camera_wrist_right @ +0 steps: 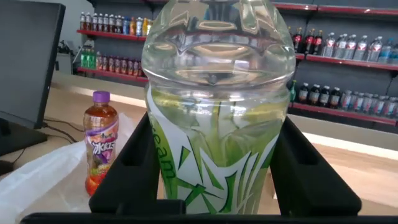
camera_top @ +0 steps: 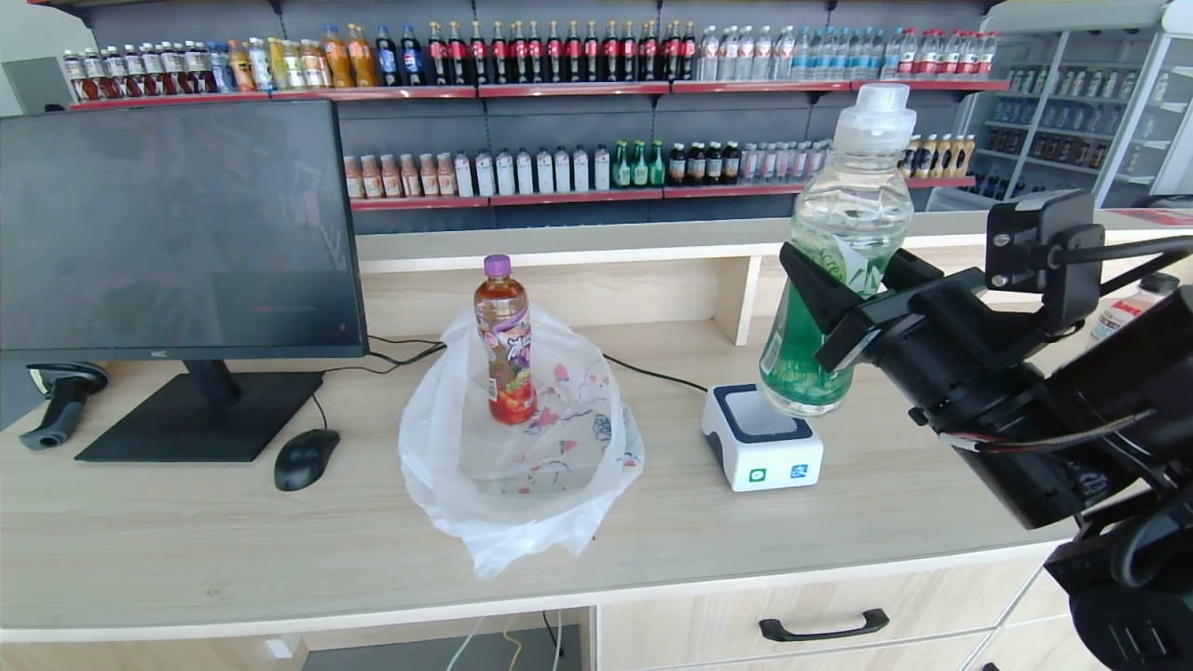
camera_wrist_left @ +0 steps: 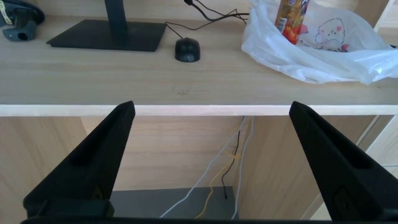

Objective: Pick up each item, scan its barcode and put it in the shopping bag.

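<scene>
Left wrist view puts the left gripper [camera_wrist_left: 211,109] low in front of the counter [camera_wrist_left: 93,74], its fingers spread wide and empty. On the counter the shopping bag [camera_top: 522,485] slumps open, with a purple-capped drink bottle [camera_top: 504,340] upright inside. At the bag's three o'clock sits the white barcode scanner [camera_top: 762,447]. The right gripper [camera_top: 825,312] clamps the green-labelled water bottle [camera_top: 839,270] around its middle, upright, over the scanner's one-o'clock corner. Scanning well probably means lowering and rotating the bottle until its barcode faces the scanner's top, then holding steady. A pale barcode patch shows at the label's lower left edge. Whether the base touches the scanner is unclear, and the right wrist view cuts off both base and cap.
</scene>
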Robot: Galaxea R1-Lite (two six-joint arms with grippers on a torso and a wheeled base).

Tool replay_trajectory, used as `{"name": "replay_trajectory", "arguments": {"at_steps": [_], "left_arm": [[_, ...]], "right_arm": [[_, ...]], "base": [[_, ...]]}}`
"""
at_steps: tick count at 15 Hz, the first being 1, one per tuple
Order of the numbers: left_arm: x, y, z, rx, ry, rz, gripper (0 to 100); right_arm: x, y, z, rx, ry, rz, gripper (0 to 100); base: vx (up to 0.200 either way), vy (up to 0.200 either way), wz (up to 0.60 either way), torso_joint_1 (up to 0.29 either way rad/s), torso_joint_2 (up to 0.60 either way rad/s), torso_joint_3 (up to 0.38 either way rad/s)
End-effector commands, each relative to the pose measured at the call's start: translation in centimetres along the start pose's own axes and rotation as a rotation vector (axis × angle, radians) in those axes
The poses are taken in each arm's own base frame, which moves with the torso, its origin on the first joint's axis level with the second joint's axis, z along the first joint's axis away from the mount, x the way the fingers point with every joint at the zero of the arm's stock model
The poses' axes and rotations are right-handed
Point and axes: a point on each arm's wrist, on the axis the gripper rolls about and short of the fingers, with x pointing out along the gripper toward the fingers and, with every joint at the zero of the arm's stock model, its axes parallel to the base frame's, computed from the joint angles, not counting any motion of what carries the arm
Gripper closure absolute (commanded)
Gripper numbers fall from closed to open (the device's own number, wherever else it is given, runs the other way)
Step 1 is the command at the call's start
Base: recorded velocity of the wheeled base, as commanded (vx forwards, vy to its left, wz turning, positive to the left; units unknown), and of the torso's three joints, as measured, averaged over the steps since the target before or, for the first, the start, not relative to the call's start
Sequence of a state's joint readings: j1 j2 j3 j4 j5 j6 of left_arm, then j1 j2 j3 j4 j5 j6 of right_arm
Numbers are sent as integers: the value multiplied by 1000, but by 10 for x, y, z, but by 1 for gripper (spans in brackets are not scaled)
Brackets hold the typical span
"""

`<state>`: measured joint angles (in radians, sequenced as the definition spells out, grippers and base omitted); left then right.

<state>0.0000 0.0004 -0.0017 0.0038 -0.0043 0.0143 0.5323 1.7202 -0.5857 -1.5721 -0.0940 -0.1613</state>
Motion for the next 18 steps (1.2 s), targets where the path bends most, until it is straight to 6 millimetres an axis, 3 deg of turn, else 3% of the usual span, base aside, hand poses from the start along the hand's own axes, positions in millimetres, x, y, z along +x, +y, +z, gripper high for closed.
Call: {"name": "replay_trajectory", "arguments": {"at_steps": [1, 15, 18], "left_arm": [[0, 0, 0, 0, -1, -2, 0], [0, 0, 0, -2, -1, 0, 0], [0, 0, 0, 0, -1, -2, 0]], "right_arm": [[-7, -1, 0, 12, 17, 0, 100], [-2, -5, -14, 92, 50, -15, 100], [-1, -5, -18, 95, 63, -18, 100]], "base": [[0, 200, 0, 2, 2, 2], [0, 200, 0, 5, 2, 4], [0, 0, 0, 0, 0, 0]]}}
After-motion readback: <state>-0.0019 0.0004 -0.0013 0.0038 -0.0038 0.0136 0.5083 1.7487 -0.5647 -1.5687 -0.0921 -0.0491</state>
